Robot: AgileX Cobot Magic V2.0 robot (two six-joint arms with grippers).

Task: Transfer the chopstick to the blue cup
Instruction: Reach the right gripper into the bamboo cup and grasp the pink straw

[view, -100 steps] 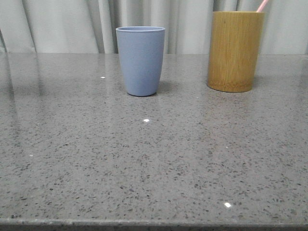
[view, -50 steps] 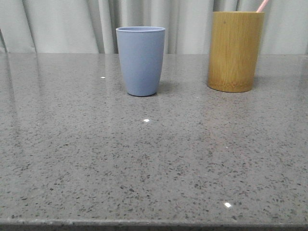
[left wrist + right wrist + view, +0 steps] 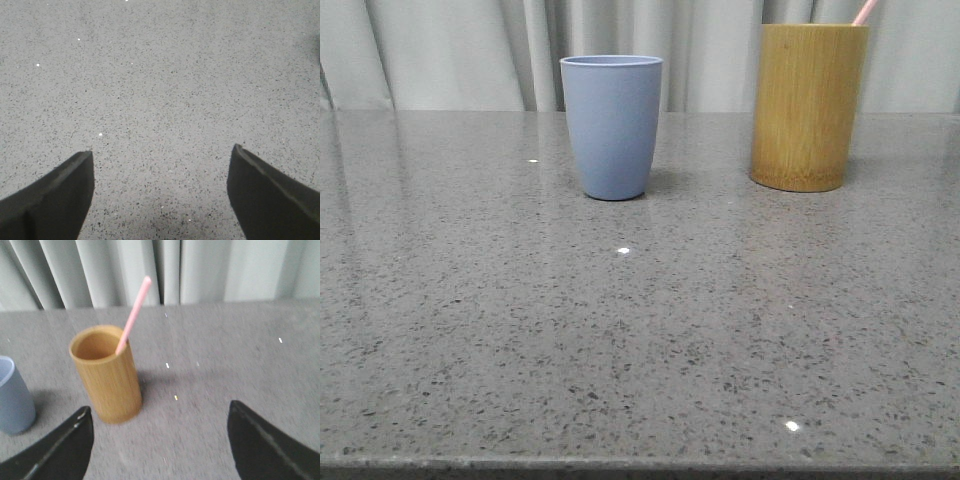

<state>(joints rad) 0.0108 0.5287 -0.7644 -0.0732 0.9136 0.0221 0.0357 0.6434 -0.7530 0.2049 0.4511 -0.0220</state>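
Observation:
A pale pink chopstick (image 3: 134, 315) leans out of the bamboo cup (image 3: 106, 374); in the front view only its tip (image 3: 865, 11) shows above that cup (image 3: 808, 105) at the back right. The blue cup (image 3: 612, 124) stands upright at the back centre, and its edge (image 3: 14, 396) shows in the right wrist view. My right gripper (image 3: 160, 412) is open, short of the bamboo cup, holding nothing. My left gripper (image 3: 161, 152) is open over bare table. Neither gripper appears in the front view.
The grey speckled stone table (image 3: 640, 330) stretches from the cups to the front edge. Pale curtains (image 3: 470, 50) hang behind the back edge.

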